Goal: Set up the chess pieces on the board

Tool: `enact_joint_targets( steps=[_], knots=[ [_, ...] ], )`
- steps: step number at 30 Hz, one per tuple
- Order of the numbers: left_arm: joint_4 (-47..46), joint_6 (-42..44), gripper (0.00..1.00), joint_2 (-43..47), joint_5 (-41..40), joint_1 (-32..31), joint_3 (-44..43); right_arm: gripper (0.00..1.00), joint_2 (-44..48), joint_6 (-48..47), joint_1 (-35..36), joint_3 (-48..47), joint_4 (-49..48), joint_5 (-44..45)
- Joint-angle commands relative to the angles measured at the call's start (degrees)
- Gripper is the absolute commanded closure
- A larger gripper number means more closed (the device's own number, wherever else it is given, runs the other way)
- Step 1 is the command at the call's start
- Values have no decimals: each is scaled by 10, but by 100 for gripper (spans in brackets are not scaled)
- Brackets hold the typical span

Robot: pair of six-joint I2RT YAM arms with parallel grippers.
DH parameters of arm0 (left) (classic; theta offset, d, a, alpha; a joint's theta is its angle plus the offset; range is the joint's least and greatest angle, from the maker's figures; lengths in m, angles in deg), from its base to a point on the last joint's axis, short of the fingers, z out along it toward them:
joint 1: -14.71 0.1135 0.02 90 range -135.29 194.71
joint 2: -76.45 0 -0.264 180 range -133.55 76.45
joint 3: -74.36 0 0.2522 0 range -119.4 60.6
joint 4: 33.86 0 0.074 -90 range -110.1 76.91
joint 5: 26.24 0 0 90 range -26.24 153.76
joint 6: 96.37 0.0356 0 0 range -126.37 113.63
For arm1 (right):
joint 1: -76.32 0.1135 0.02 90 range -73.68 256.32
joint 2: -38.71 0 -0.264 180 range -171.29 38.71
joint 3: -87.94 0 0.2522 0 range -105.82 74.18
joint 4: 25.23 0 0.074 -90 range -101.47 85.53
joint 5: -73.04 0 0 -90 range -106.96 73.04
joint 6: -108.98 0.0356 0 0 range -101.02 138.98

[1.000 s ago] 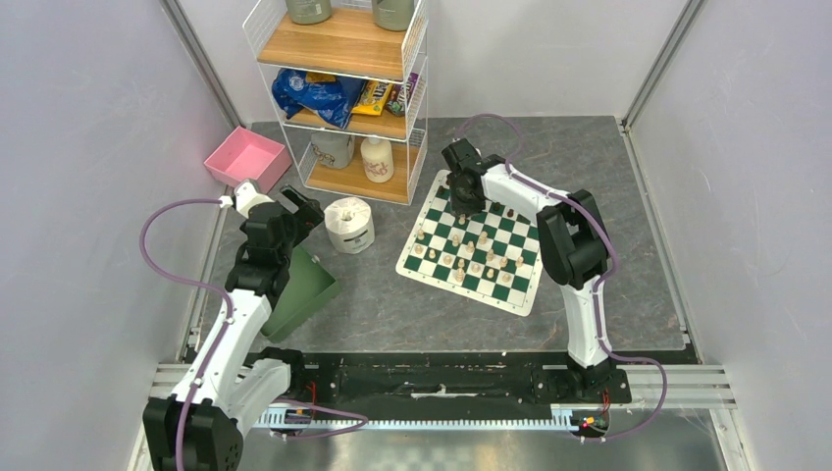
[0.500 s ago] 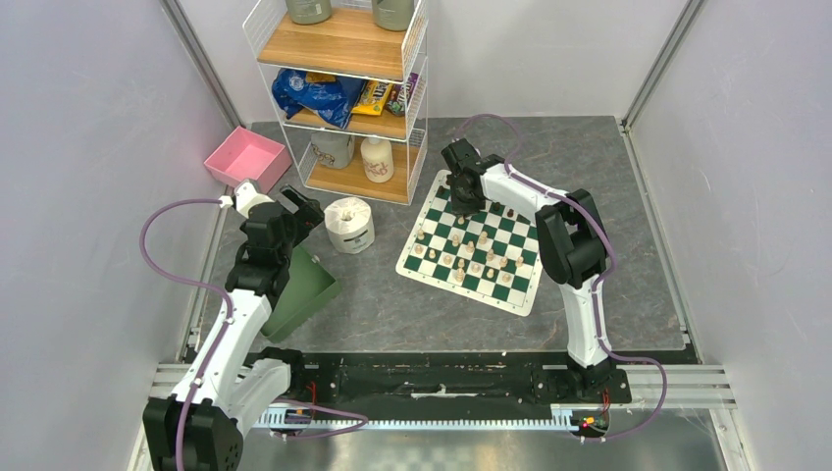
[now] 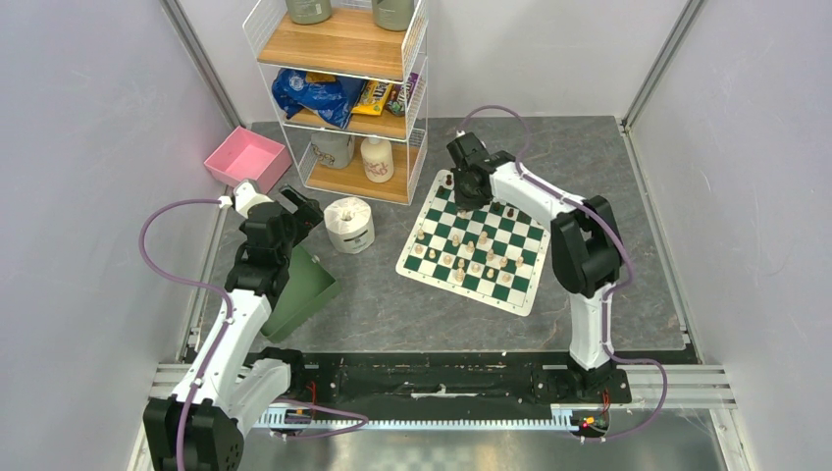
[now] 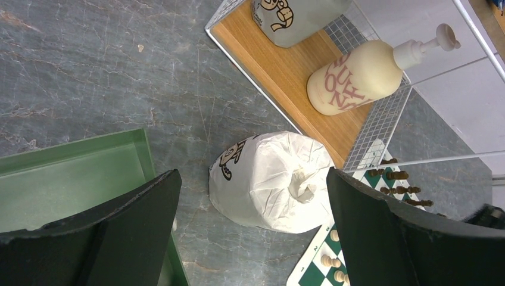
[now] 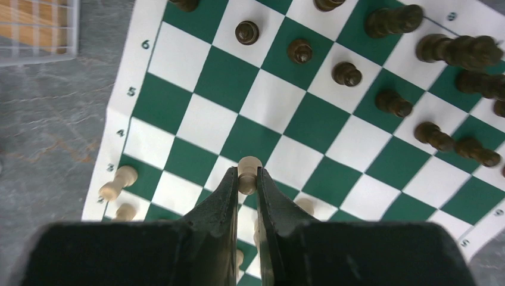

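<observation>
My right gripper (image 5: 248, 176) is shut on a cream pawn (image 5: 249, 165) and holds it above the green-and-white board (image 5: 309, 122). In the top view the right gripper (image 3: 469, 188) hangs over the far left part of the board (image 3: 505, 291). Dark brown chess pieces (image 5: 299, 50) stand along the far rows. Cream chess pieces (image 3: 476, 265) are scattered over the near half, some at the left edge (image 5: 118, 182). My left gripper (image 4: 253, 179) is open with nothing between its fingers, above the floor between a green bin and a toilet roll, well left of the board (image 4: 309, 271).
A wrapped toilet roll (image 3: 349, 224) stands left of the board. The green bin (image 3: 304, 289) lies tilted under my left arm. A pink bin (image 3: 245, 157) sits at the far left. A wire shelf rack (image 3: 343, 98) with a lotion bottle (image 4: 357, 77) stands behind.
My right gripper has closed on the cream pawn, and the right arm has shifted slightly up and to the right. The left arm has not moved.
</observation>
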Motion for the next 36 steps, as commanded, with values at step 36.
enact_joint_targets(
  steps=[36],
  knots=[
    [-18, -15, 0, 18, 21, 7, 14, 80, 425, 101, -18, 485, 1, 56]
  ],
)
